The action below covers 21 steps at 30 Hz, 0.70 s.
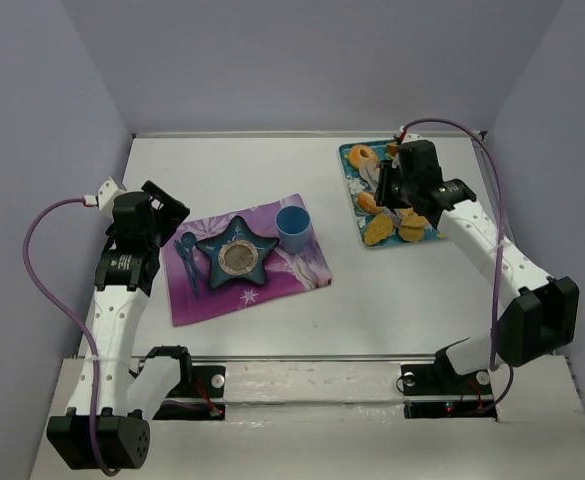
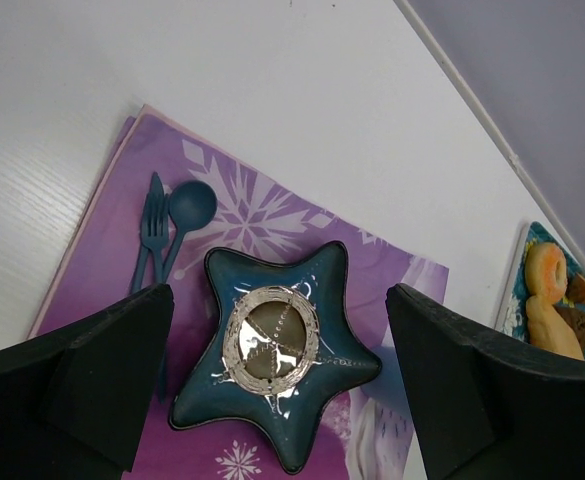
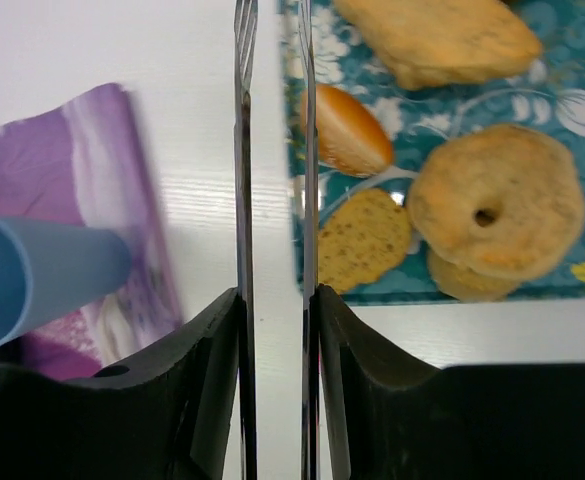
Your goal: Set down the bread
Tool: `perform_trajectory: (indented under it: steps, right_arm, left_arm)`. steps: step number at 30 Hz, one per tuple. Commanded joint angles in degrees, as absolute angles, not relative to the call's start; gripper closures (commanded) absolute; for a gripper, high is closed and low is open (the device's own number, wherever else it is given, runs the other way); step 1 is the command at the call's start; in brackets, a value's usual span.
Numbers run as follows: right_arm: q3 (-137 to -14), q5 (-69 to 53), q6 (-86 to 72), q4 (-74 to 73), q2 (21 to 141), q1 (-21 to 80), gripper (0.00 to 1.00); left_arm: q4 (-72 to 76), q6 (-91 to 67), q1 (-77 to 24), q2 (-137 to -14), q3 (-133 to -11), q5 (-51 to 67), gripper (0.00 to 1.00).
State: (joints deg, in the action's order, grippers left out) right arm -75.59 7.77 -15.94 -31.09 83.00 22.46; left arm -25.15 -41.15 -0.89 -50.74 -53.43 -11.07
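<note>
Right wrist view: the right gripper (image 3: 275,300) is clamped on a pair of metal tongs (image 3: 242,200), their blades squeezed almost together with nothing between them, presumably so the bread is never handled by the fingers directly. The tongs hang over the left edge of the teal tray (image 3: 542,60), where the bread roll (image 3: 344,130), seeded slice (image 3: 364,238) and doughnut (image 3: 497,200) lie. The left gripper (image 2: 279,295) hovers with its jaws spread wide to the left of the star-shaped plate (image 2: 317,300), the likely destination.
</note>
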Motion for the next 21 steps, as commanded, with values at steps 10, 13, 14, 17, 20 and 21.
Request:
perform_trajectory:
  steps: [10, 13, 14, 17, 20, 21]
  right_arm:
    - [-71.81, 6.24, -23.73, -34.63, 79.45, 4.93, 0.52]
    - [-70.15, 3.36, -24.78, -32.01, 79.98, 3.08, 0.49]
    - [-69.61, 2.38, -24.79, -30.77, 79.89, 3.08, 0.48]
    - [-68.29, -0.52, -24.79, -26.55, 79.54, 2.55, 0.46]
    - [-68.81, -2.55, -25.57, -25.75, 81.12, 1.41, 0.45]
    - [-68.82, -2.98, -26.01, -25.58, 81.65, 1.41, 0.45]
  left_arm:
    - [-21.89, -40.17, -0.53, -51.50, -52.65, -8.97, 0.01]
    - [-21.97, -40.08, -0.53, -52.12, -52.65, -8.70, 0.01]
    - [-21.97, -40.08, -0.53, -52.21, -52.65, -8.70, 0.01]
    - [-21.97, -40.08, -0.62, -52.56, -52.73, -8.79, 0.01]
    - [-21.97, -40.17, -0.53, -52.56, -52.82, -8.88, 0.01]
    - [-21.97, -40.17, -0.61, -52.56, -52.82, -8.96, 0.01]
